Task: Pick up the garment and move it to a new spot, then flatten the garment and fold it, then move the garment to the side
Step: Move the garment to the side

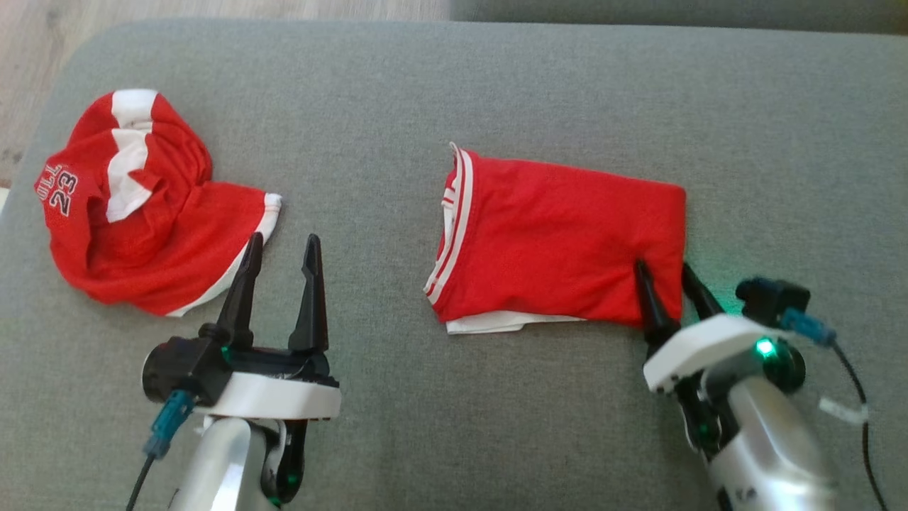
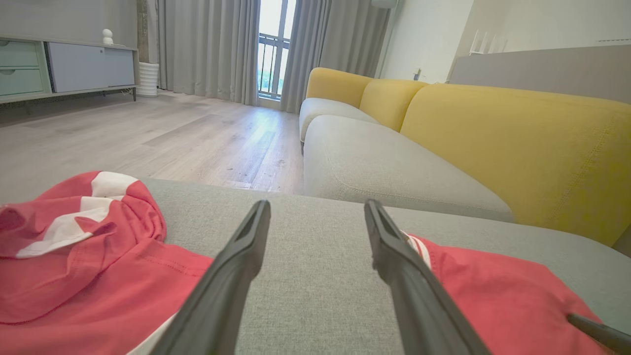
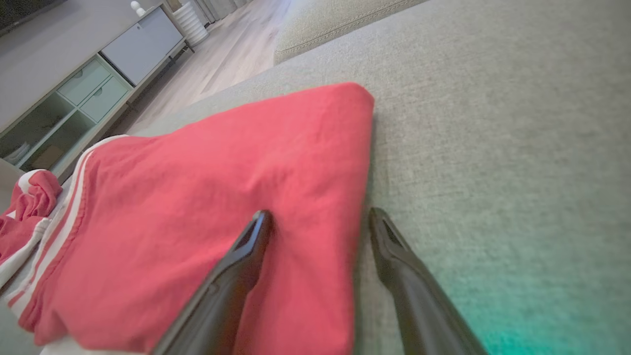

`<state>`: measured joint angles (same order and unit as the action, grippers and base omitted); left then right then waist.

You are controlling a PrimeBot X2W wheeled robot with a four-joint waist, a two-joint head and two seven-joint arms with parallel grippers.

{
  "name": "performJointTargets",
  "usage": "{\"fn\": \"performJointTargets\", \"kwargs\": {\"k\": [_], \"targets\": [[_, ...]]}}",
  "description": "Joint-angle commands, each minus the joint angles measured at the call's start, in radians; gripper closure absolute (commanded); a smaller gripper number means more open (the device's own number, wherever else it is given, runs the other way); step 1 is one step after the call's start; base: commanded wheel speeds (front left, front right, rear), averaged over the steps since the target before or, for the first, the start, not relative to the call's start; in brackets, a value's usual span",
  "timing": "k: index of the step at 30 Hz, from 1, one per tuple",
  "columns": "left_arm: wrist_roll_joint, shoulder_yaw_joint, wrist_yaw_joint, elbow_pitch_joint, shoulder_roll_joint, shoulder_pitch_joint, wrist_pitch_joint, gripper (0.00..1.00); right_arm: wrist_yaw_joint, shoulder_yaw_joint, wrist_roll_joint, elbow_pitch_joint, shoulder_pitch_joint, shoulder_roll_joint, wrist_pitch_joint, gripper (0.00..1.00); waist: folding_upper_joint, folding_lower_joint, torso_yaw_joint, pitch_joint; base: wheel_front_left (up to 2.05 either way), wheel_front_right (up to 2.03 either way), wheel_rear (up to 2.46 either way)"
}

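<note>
A folded red garment [image 1: 560, 234] with white-striped trim lies flat on the grey cushion [image 1: 397, 92], right of centre. My right gripper [image 1: 664, 267] stands open at its near right corner. One of its fingers [image 3: 246, 256] lies over the red cloth and the other rests on the bare cushion, so the garment's right edge [image 3: 362, 197] runs between them. A second red-and-white garment [image 1: 142, 213], crumpled and printed with "23", lies at the left. My left gripper [image 1: 284, 240] is open with nothing in it, just right of that heap, over bare cushion [image 2: 315, 276].
The cushion's left edge drops to a wooden floor [image 1: 42, 42]. In the left wrist view a yellow-backed sofa [image 2: 493, 138] stands beyond the cushion's far edge, with a low cabinet [image 2: 64, 64] and curtains [image 2: 207, 44] across the room.
</note>
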<state>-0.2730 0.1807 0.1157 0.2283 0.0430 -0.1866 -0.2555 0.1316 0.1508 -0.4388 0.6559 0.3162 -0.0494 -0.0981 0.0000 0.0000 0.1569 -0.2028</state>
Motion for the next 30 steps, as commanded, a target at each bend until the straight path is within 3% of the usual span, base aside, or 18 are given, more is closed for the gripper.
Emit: {"fn": "performJointTargets", "kwargs": {"k": [1,10,11,12,13,18,23,25,30], "targets": [[-0.008,-0.024,0.004,-0.032,0.007,-0.043,-0.006,0.00,-0.001,0.040,-0.027,0.021,0.050,-0.001,0.004,0.00,0.0000,0.0000,0.006,-0.015,0.00,0.00,0.00],[-0.006,-0.029,0.005,-0.026,0.007,-0.059,-0.006,0.00,-0.001,0.115,-0.049,0.188,0.136,-0.001,-0.012,0.00,0.0000,0.0000,0.012,-0.024,0.00,0.00,0.00],[-0.004,-0.032,0.005,-0.025,0.007,-0.062,-0.006,0.00,-0.001,0.128,-0.052,0.202,0.143,-0.001,-0.013,0.36,0.0000,0.0000,0.012,-0.023,0.00,0.00,0.00],[-0.002,-0.035,0.005,-0.024,0.007,-0.063,-0.006,0.00,-0.001,0.140,-0.052,0.215,0.149,-0.001,-0.015,0.92,0.0000,0.0000,0.011,-0.021,0.00,0.00,0.00],[0.000,-0.037,0.006,-0.023,0.007,-0.064,-0.006,0.00,-0.001,0.151,-0.053,0.226,0.153,-0.001,-0.019,1.00,0.0000,0.0000,0.010,-0.017,0.00,0.00,0.00],[0.009,-0.055,0.006,-0.024,0.007,-0.051,-0.006,0.00,-0.001,0.151,-0.023,0.280,0.190,-0.001,-0.076,1.00,0.0000,0.0000,-0.009,0.005,0.00,0.00,0.00],[0.013,-0.069,0.007,-0.030,0.007,-0.039,-0.006,0.00,-0.001,0.085,0.116,0.325,0.244,-0.002,-0.124,1.00,0.0000,0.0000,-0.044,0.023,0.00,0.00,0.00],[0.010,-0.072,0.006,-0.036,0.007,-0.035,-0.006,0.00,-0.001,0.037,0.221,0.318,0.263,-0.031,-0.137,1.00,0.0000,0.0000,-0.068,0.028,0.00,0.00,0.00],[0.006,-0.074,0.005,-0.045,0.007,-0.034,-0.006,0.00,-0.001,-0.015,0.330,0.259,0.267,-0.119,-0.120,1.00,0.0000,0.0000,-0.105,0.027,0.00,0.00,0.00]]}}
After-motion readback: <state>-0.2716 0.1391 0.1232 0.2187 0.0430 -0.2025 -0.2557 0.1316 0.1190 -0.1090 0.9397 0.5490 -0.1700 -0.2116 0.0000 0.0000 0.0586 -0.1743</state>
